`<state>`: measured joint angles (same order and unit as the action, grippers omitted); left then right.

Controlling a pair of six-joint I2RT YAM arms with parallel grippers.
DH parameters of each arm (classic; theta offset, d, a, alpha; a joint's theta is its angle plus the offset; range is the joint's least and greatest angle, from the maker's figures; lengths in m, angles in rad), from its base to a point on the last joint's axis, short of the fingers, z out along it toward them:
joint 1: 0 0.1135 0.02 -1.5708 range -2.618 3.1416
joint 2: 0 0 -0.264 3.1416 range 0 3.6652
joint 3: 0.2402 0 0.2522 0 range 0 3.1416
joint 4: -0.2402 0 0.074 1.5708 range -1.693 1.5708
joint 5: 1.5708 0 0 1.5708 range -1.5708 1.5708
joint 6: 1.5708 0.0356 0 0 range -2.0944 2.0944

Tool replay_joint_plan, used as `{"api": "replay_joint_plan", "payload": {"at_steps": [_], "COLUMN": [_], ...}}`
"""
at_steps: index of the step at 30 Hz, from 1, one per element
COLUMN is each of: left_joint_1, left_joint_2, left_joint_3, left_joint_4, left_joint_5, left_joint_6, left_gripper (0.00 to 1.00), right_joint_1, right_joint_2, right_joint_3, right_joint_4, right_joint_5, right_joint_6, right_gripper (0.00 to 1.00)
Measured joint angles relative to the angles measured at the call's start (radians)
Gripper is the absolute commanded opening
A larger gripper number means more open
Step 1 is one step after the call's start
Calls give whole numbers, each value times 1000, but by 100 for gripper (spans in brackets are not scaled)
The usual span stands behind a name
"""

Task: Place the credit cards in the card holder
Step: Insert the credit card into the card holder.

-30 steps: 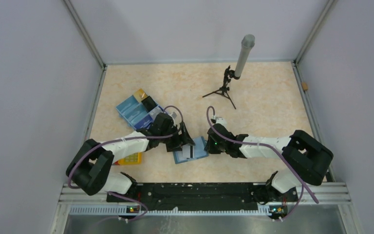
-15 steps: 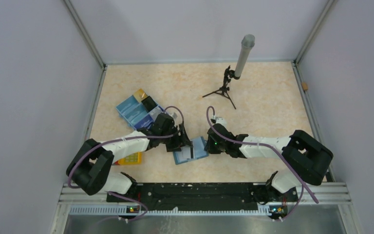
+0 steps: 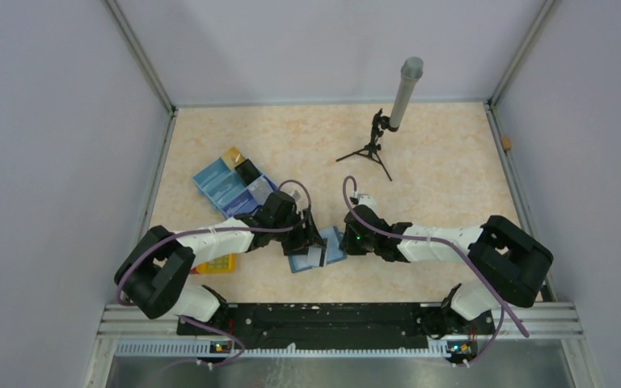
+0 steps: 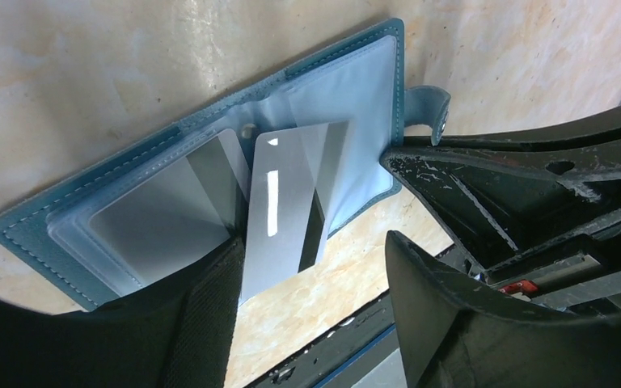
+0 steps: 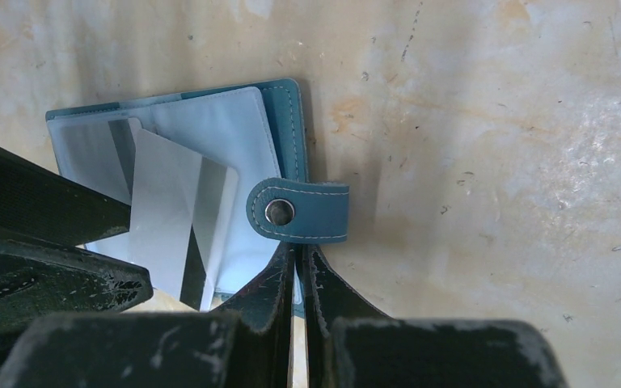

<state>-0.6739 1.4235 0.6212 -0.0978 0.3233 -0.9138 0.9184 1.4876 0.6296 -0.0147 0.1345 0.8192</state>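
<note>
The teal card holder (image 3: 330,246) lies open on the table between both grippers, its pale blue pockets (image 4: 170,210) facing up. A silvery credit card (image 4: 279,218) sits partly in the middle pocket, its near end sticking out over the holder's edge. My left gripper (image 4: 315,242) is open around that end; the card's left edge lies against the left finger (image 4: 202,323) and the right finger stands apart. My right gripper (image 5: 297,250) is shut, its tips pressing on the holder's edge just under the clasp tab (image 5: 299,212). A gold card (image 3: 233,155) and a black card (image 3: 248,170) rest in the blue tray.
The blue partitioned tray (image 3: 225,187) lies behind the left arm. A yellow studded block (image 3: 217,263) sits under the left forearm. A small tripod with a grey cylinder (image 3: 388,129) stands at the back centre. Walls enclose the table on three sides.
My left gripper has shifted slightly right toward the holder and its jaws have narrowed. The silvery card sits a little further into the pocket. The right gripper has stayed put.
</note>
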Motion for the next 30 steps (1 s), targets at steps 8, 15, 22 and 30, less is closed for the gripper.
{"api": "replay_joint_plan", "payload": {"at_steps": [8,15,22,30], "left_joint_1": [-19,-79,-93,-93], "left_joint_2": [6,-35,-110,-206], "left_joint_3": [6,35,31,2], "left_joint_4": [-8,-90,-183,-219], "left_joint_5": [-31,-140,-234,-261], "left_joint_6": [-9,84,137,123], "left_gripper": [66,77,75,77], "right_joint_1": [0,0,0,20], "right_joint_2": [0,0,-29,-201], "right_joint_3": [0,-2,-5,-22], "right_joint_4": [0,6,-20,-163], "right_joint_5": [0,-2,3,68], "right_joint_6": [0,-8,-29,-57], "right_gripper": [0,0,45,50]}}
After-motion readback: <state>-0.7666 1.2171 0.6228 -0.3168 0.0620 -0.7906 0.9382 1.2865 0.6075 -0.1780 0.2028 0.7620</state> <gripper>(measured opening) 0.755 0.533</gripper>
